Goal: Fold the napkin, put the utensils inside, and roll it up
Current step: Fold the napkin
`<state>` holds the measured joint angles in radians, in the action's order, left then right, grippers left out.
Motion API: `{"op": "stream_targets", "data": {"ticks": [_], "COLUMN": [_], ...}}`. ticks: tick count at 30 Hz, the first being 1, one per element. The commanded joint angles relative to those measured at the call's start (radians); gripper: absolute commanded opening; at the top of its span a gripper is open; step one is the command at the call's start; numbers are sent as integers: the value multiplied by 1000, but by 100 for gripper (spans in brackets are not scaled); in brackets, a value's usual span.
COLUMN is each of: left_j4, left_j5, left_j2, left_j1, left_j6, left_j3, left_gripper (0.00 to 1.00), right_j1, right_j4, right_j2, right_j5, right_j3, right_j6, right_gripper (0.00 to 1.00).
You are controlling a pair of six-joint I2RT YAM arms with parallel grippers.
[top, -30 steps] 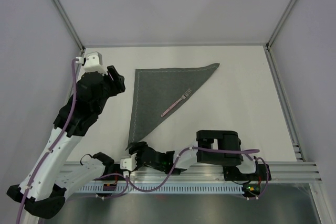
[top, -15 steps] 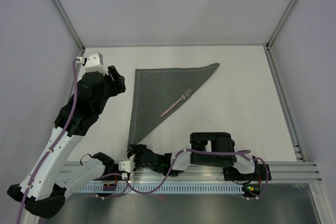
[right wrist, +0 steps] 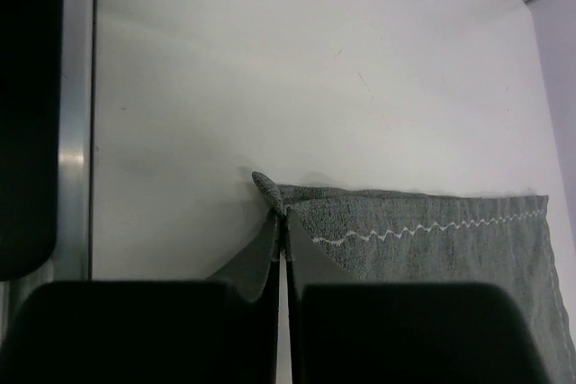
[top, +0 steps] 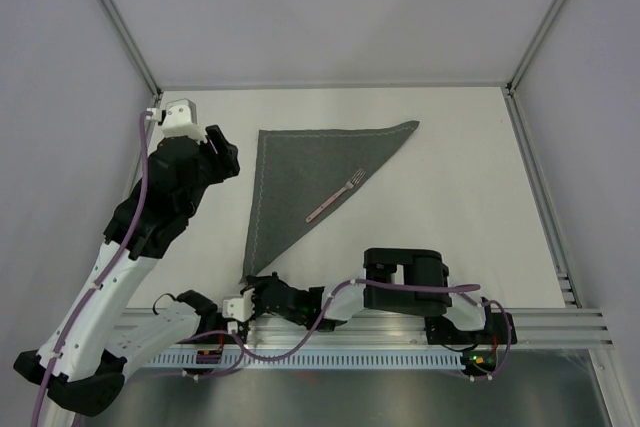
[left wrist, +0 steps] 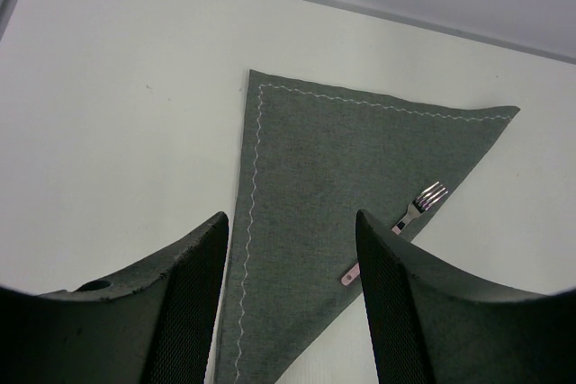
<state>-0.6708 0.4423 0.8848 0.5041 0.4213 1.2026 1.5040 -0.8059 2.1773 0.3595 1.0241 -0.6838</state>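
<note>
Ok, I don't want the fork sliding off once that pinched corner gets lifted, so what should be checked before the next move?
1. Right fingers shut on the napkin at its near corner: ok.
2. Both cloth layers caught in that pinch: cannot tell.
3. Napkin folded into a flat triangle: ok.
4. Fork well inside the cloth: not ok, it lies along the diagonal edge.
5. Left fingers open, clear of the cloth: ok.

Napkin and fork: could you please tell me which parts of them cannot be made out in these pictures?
- Top view: the near corner of the dark grey cloth napkin is covered by the right gripper.
- Left wrist view: a finger of the left gripper hides the mid-handle of the small metal fork.
- Right wrist view: the fork is out of frame.
</note>
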Motion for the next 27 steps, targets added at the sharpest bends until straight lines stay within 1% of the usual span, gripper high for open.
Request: {"op": "stream_targets", "data": {"ticks": [1, 2, 8, 14, 17, 22, 27], "left_j4": [30, 31, 34, 39, 43, 59, 71], "left_j5": [-10, -7, 3, 7, 3, -8, -25], "left_j2": [3, 3, 11, 25, 39, 66, 86], "left_j1": [1, -1, 1, 1, 1, 1, 1], "left_j6": [-15, -15, -16, -16, -18, -19, -24], "left_j3": [-6, -8, -14, -15, -11, -3, 2], "left_gripper": [64, 64, 64, 65, 65, 65, 64], "right_j1": [-28, -40, -97, -168, -211, -278, -375], "right_j4": [65, 120, 295, 453, 511, 554, 605], "right_j2": [-76, -94, -172, -258, -301, -379, -425], "right_j5": [-24, -30, -60, -88, -102, -96, -93], "right_j3": [51, 77, 166, 191, 191, 150, 116], "right_j6": [79, 92, 208, 283, 316, 342, 362], "right_gripper": [0, 1, 0, 1, 1, 0, 0]}}
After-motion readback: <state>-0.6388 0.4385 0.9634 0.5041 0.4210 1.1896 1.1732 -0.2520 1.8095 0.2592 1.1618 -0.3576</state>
